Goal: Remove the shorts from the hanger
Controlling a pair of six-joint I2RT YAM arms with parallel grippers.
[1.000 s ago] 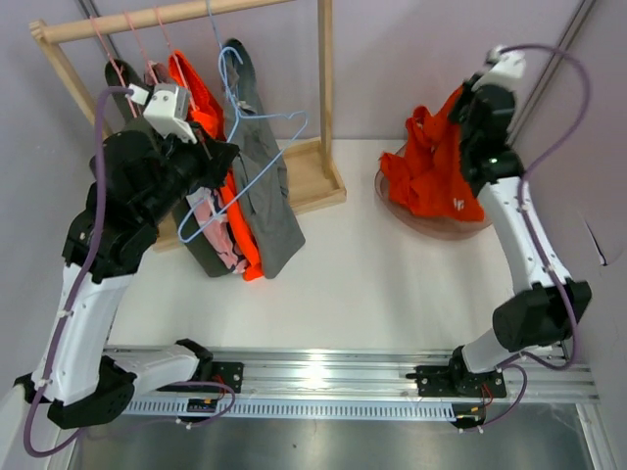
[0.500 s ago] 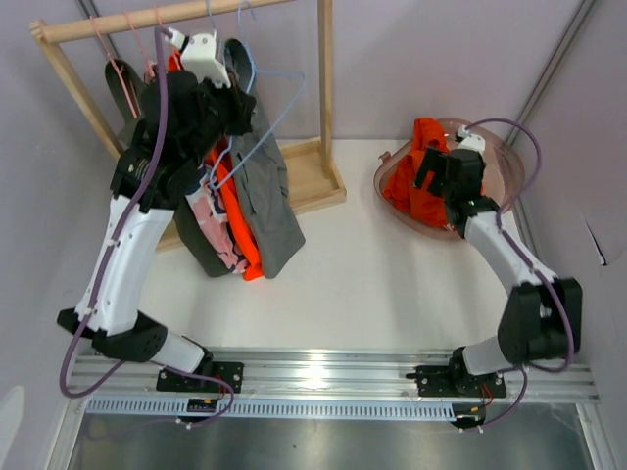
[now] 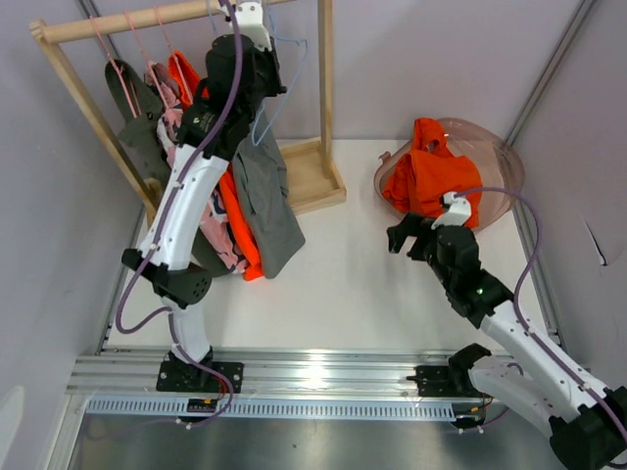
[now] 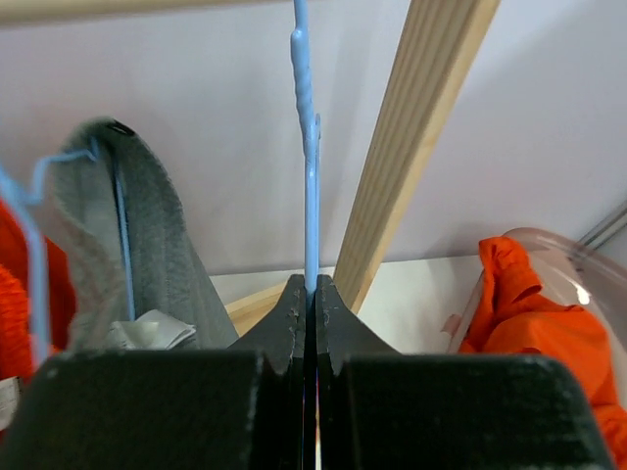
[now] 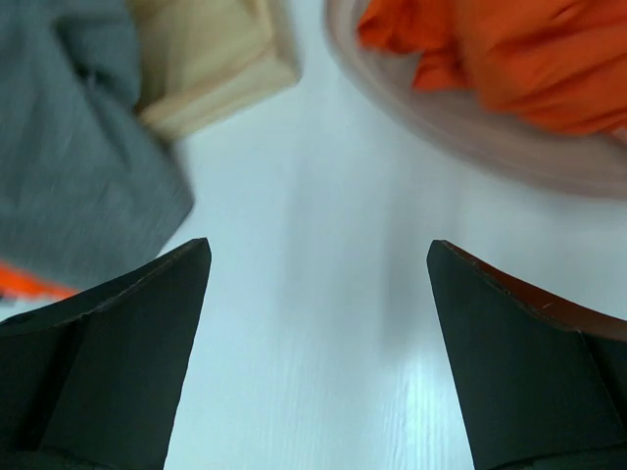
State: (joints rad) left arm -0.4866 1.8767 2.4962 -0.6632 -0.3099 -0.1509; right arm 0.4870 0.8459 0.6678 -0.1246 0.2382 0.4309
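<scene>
AT THE RAIL: My left hand (image 4: 308, 286) is raised to the top of the pale wooden clothes rack (image 3: 324, 88). Its fingers are pressed together on the upright stem of a light-blue wire hanger (image 4: 307, 137). The wrist view does not show whether that hanger carries anything. My right hand (image 5: 318, 253) hangs low over the white worktop (image 3: 343, 264), fingers spread wide and holding nothing. It sits between the rack and a translucent pink bowl (image 3: 502, 166), where one pair of bright orange fabric shorts (image 3: 423, 181) lies in a heap, off any hanger.

Four pairs hang on the rack. The grey fabric shorts (image 3: 266, 201) are at the right-hand end. Toward the left post come a second bright orange pair (image 3: 238, 230), a pink patterned pair (image 3: 217, 243) and a dark olive pair (image 3: 137, 113).

The grey shorts drop long and straight from the rail, just below and beside my left hand. From my right hand they lie to the left and a little farther back across the worktop, well apart. By my reckoning the left hand is much the nearer to their hanger, while the right, free and low, is better placed for their lower edge. The next removal looks to turn on drawing the cloth down along that vertical drop while the hanger is steadied above.
</scene>
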